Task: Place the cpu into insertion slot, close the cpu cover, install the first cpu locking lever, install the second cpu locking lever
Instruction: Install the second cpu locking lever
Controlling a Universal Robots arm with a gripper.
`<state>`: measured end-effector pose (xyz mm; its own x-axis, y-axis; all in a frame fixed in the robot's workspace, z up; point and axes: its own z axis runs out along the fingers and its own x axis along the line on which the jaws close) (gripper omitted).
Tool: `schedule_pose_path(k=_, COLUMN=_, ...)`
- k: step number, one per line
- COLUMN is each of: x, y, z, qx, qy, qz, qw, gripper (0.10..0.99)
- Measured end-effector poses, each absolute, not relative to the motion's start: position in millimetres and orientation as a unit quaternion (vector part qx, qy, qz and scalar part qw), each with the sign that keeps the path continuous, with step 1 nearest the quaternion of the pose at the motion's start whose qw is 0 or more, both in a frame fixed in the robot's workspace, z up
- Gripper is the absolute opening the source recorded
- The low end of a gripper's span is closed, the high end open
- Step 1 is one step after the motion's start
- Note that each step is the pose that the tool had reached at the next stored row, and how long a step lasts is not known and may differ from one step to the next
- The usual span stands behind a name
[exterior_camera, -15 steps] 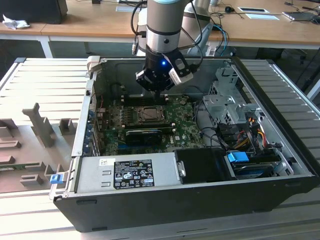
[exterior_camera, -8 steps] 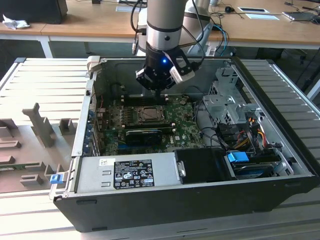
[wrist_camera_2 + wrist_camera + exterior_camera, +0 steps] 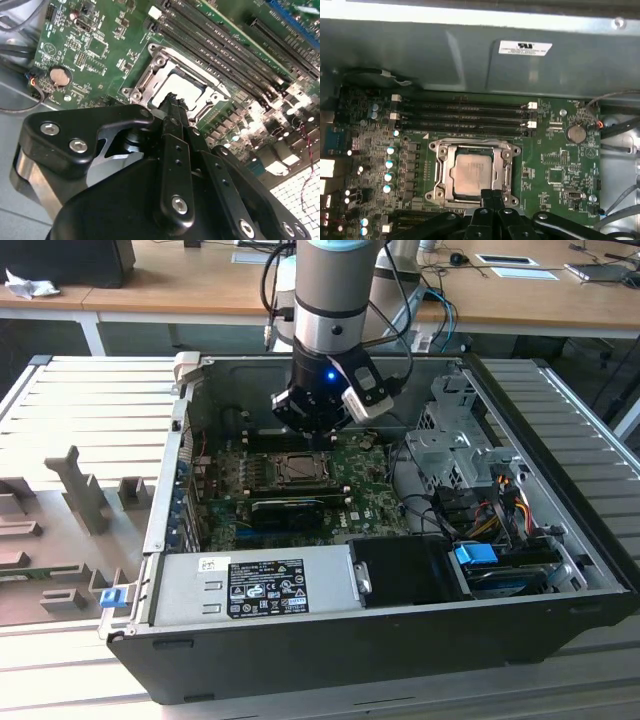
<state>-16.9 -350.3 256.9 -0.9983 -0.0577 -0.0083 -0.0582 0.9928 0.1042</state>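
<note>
Dull silver metal tops the cpu [image 3: 471,175] inside the shiny metal cpu cover [image 3: 441,170]; matt black jaws.

White printed labels on power supply [image 3: 268,586] and case wall [image 3: 525,48], print illegible

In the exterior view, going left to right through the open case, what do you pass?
Grey fixture plate → green motherboard → cpu in its socket → metal drive cage → blue connector.

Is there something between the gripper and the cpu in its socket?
Nothing visible. In the first wrist view the gripper hangs just over the near edge of the cpu, which already lies in the insertion slot.
</note>
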Motion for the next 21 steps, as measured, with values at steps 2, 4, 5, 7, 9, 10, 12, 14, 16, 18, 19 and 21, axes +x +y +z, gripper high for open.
schedule_pose_path(k=2, x=-17, y=-355, z=255, qx=-0.029, qy=0.998, qz=0.052, qw=0.001, gripper=0.106)
schedule_pose_path(k=4, x=-17, y=-361, z=251, qx=-0.029, qy=0.998, qz=0.053, qw=0.0, gripper=0.106)
schedule_pose_path(k=5, x=-18, y=-364, z=249, qx=-0.029, qy=0.998, qz=0.054, qw=0.0, gripper=0.106)
schedule_pose_path(k=7, x=-19, y=-366, z=248, qx=-0.029, qy=0.998, qz=0.054, qw=0.0, gripper=0.106)
schedule_pose_path(k=9, x=-19, y=-367, z=247, qx=-0.029, qy=0.998, qz=0.055, qw=0.0, gripper=0.106)
schedule_pose_path(k=10, x=-21, y=-368, z=246, qx=-0.029, qy=0.998, qz=0.054, qw=0.0, gripper=0.106)
schedule_pose_path(k=12, x=-21, y=-372, z=245, qx=-0.029, qy=0.998, qz=0.054, qw=0.0, gripper=0.106)
schedule_pose_path(k=14, x=-26, y=-377, z=243, qx=-0.029, qy=0.998, qz=0.054, qw=0.0, gripper=0.106)
schedule_pose_path(k=16, x=-37, y=-379, z=242, qx=-0.029, qy=0.998, qz=0.054, qw=0.0, gripper=0.106)
schedule_pose_path(k=18, x=-49, y=-380, z=241, qx=-0.03, qy=0.998, qz=0.055, qw=0.0, gripper=0.106)
schedule_pose_path(k=19, x=-51, y=-380, z=240, qx=-0.03, qy=0.998, qz=0.055, qw=0.0, gripper=0.106)
schedule_pose_path(k=21, x=-52, y=-380, z=240, qx=-0.03, qy=0.998, qz=0.055, qw=0.0, gripper=0.106)
